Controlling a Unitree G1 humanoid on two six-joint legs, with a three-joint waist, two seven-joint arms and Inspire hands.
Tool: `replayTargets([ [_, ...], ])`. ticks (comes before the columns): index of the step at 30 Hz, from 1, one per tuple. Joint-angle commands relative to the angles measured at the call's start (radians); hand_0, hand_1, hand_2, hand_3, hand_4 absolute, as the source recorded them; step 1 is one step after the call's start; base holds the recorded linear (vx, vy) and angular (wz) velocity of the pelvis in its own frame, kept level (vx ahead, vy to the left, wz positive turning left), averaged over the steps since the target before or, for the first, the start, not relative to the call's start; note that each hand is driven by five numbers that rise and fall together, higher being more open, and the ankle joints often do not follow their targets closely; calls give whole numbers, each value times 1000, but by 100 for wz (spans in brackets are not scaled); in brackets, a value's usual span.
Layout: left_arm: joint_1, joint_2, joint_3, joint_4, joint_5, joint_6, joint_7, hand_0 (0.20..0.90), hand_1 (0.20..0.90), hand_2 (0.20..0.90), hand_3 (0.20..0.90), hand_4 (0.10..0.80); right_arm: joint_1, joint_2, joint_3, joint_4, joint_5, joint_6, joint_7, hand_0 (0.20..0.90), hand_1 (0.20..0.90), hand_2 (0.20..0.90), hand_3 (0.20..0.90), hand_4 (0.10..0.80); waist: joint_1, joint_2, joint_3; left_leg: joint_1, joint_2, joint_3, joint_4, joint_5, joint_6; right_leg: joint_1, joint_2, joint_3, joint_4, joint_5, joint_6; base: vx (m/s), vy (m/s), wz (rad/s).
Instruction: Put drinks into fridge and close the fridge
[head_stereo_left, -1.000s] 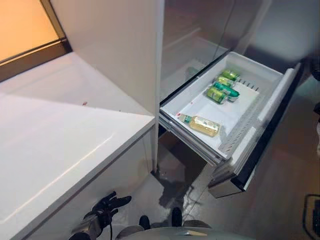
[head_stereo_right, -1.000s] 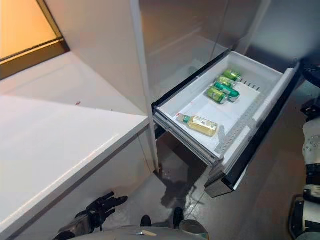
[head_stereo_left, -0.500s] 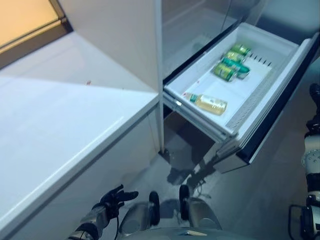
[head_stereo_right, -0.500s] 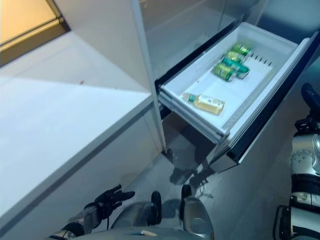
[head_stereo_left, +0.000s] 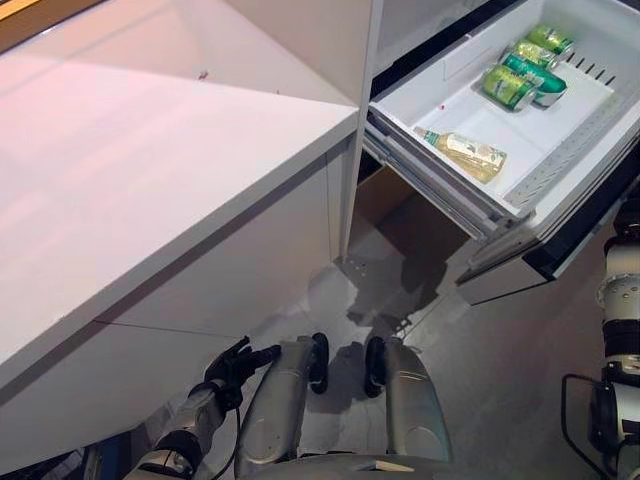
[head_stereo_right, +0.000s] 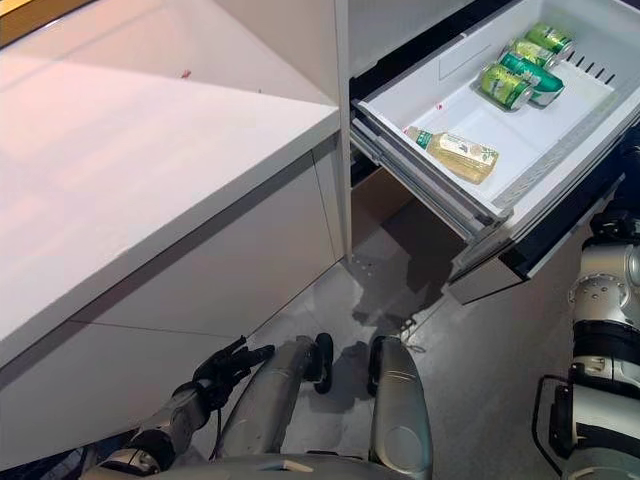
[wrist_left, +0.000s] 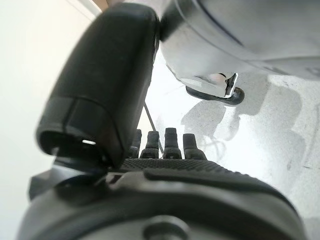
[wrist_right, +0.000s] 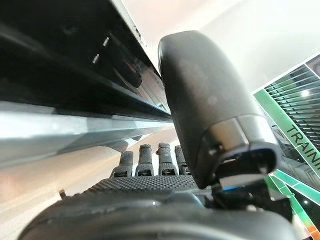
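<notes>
The fridge's white drawer (head_stereo_right: 424, 172) stands pulled out at the upper right. In it lie green cans (head_stereo_left: 520, 75) at the far end and a bottle of yellowish drink (head_stereo_left: 468, 153) on its side nearer the front. My left hand (head_stereo_left: 232, 368) hangs low by the counter's base, open and empty, and shows the same in the left wrist view (wrist_left: 190, 175). My right hand (wrist_right: 145, 187) is open and empty, its fingers straight, close under the drawer's dark front (wrist_right: 60, 65). My right arm (head_stereo_right: 600, 300) rises along the right edge beside the drawer.
A long white counter (head_stereo_left: 150, 150) fills the left side, its corner next to the fridge body (head_stereo_right: 300, 40). Grey floor (head_stereo_left: 500, 370) lies below the drawer and to the right of it.
The whole picture has shifted as the camera tipped down and turned, so the drawer now sits higher and further right. The drinks lie as before. My left hand stays low.
</notes>
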Motion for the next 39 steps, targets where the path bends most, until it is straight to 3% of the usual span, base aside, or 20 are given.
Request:
replayTargets([
  [1,98,22,-29,0,-6,-5,17,900,900,900,900,800,-71,-63,68,-61,-5,-5,170,900,900,900,900,800,36,-9,-38,55,-32,-24,24,-143,21,64,15,-19,34,-58,-55,74,9,1],
  [8,134,15,-31,-30,-18,-9,9,900,900,900,900,800,-105,-80,106,-78,2,41,267,900,900,900,900,800,69,-10,-32,75,-42,-54,-9,-116,9,89,9,-38,36,-61,-56,70,18,3],
  [19,167,22,-26,-17,-31,-23,-10,900,900,900,900,800,-178,-93,154,-27,-12,54,277,900,900,900,900,800,130,3,-34,123,-50,-112,-148,-37,-9,142,-6,-83,-10,-52,-46,68,54,19],
  [27,190,37,11,5,-32,-28,-19,900,900,900,900,800,-234,-69,185,33,-34,40,264,900,900,900,900,800,204,20,-57,184,-62,-175,-283,27,-15,218,-47,-142,-76,-41,-19,103,86,34],
  [39,225,44,51,14,14,-36,-37,900,900,900,900,800,-252,-44,191,44,-64,52,240,900,900,900,900,800,254,18,-93,257,-54,-218,-408,79,-21,304,-78,-184,-177,4,25,75,52,23],
])
